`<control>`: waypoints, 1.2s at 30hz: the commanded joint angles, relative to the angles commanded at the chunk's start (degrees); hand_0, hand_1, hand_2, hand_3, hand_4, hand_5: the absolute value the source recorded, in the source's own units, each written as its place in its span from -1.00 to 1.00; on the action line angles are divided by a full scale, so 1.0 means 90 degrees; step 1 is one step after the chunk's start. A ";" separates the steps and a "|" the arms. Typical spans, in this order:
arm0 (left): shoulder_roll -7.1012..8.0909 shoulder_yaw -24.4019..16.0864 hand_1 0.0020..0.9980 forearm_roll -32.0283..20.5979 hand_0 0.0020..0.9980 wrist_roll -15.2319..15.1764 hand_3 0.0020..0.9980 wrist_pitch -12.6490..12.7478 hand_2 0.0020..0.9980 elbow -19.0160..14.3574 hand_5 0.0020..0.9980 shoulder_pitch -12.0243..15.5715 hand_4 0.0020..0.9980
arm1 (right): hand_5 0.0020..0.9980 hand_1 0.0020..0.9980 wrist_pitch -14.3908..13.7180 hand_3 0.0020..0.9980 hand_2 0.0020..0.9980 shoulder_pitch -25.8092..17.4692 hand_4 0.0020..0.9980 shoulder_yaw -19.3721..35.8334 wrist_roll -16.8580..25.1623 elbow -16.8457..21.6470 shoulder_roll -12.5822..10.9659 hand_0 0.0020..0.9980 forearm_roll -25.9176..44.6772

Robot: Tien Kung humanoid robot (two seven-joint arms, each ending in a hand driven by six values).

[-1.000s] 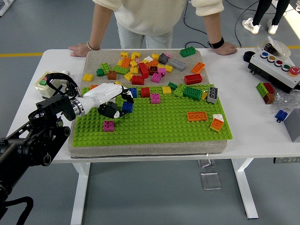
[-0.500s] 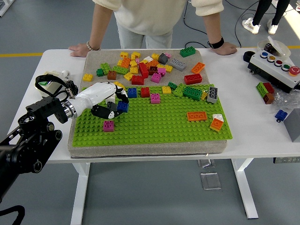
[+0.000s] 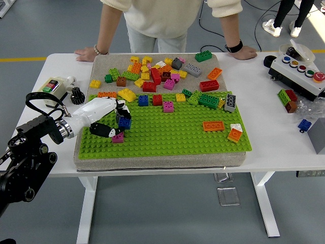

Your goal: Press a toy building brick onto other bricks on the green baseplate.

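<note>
Left hand point(image 3: 109, 122) comes in from the left over the near-left part of the green baseplate point(image 3: 172, 137), fingers curled round a blue brick point(image 3: 124, 123), pinched between thumb and fingertips. Blue brick sits just above and right of a magenta brick point(image 3: 118, 138) that is stuck on the baseplate; cannot tell if the two touch. Baseplate lies on a grey pad point(image 3: 101, 66) on the white table point(image 3: 264, 147). Right hand not visible. More bricks along the baseplate's far edge: another blue one point(image 3: 143, 100), a red one point(image 3: 157, 99), a pink one point(image 3: 168, 106), a yellow one point(image 3: 180, 97), a green cluster point(image 3: 205, 99) and a grey brick point(image 3: 230, 102). Near the right side of the plate an orange flat brick point(image 3: 213, 125) and a small orange one point(image 3: 234, 135). Loose pile of mixed bricks point(image 3: 157, 71) on the pad beyond the baseplate. Person stands at the far side, both hands flat on the table edge, one hand point(image 3: 86, 52) at left, other hand point(image 3: 244, 52) at right with a black wristband. Button box point(image 3: 297, 71) at far right of the table, a few loose bricks point(image 3: 288, 98) beside it. Small device point(image 3: 53, 86) on the table left of the pad, near the arm.
</note>
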 joint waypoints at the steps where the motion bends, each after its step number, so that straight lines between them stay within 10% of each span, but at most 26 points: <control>1: 0.0025 -0.0039 0.24 0.0000 0.65 0.0004 0.08 -0.0016 0.14 -0.0073 -0.99 0.0068 0.34 | -0.01 0.32 0.0001 0.18 0.41 -0.0003 0.84 0.0000 0.0003 0.0000 0.0001 0.46 0.0002; 21: 0.0261 -0.0450 0.24 0.0000 0.65 0.0097 0.08 -0.0163 0.15 -0.0980 -0.95 0.1034 0.36 | -0.01 0.32 0.0043 0.18 0.41 -0.0052 0.84 0.0081 0.0037 0.0000 -0.0027 0.46 -0.0002; 36: 0.0128 -0.0469 0.24 0.0000 0.65 0.0156 0.08 -0.0214 0.15 -0.1009 -0.94 0.1197 0.36 | -0.01 0.32 0.0029 0.18 0.41 -0.0044 0.84 0.0090 0.0043 0.0000 -0.0035 0.46 0.0015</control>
